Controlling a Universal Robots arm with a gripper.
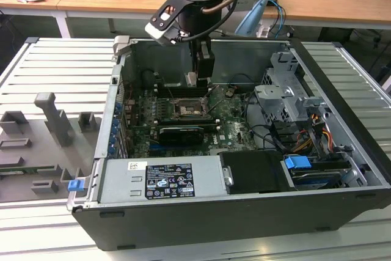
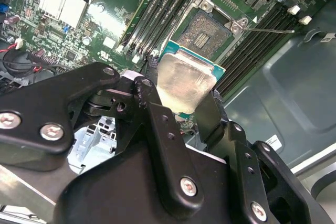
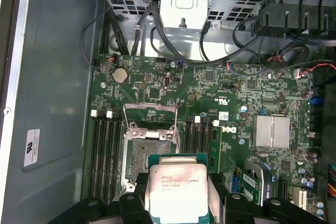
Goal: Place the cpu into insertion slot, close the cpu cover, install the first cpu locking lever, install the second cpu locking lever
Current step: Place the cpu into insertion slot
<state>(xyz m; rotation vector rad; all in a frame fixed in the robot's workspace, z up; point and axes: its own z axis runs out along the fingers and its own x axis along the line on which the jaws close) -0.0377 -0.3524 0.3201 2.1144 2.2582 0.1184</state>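
Open computer case (image 1: pixel 183 224) lying on the slatted table (image 1: pixel 55 71), with a green circuit board (image 3: pixel 173 85) flat on its floor. Hanging over that board, the tool (image 1: pixel 200 79), closed onto the cpu (image 3: pixel 177 190) with fingers (image 2: pixel 152 111) pressed against two opposite edges. Held level, silvery top facing the wrist cameras, just short of the insertion slot (image 3: pixel 147 156) and apart from it. Dark socket centre bare.

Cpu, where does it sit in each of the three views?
Exterior view: cpu at the gripper tip, above the slot.
Second wrist view: cpu clamped between the fingers, beside the slot.
First wrist view: cpu overlapping the slot's edge.
Shared landmark: the slot.
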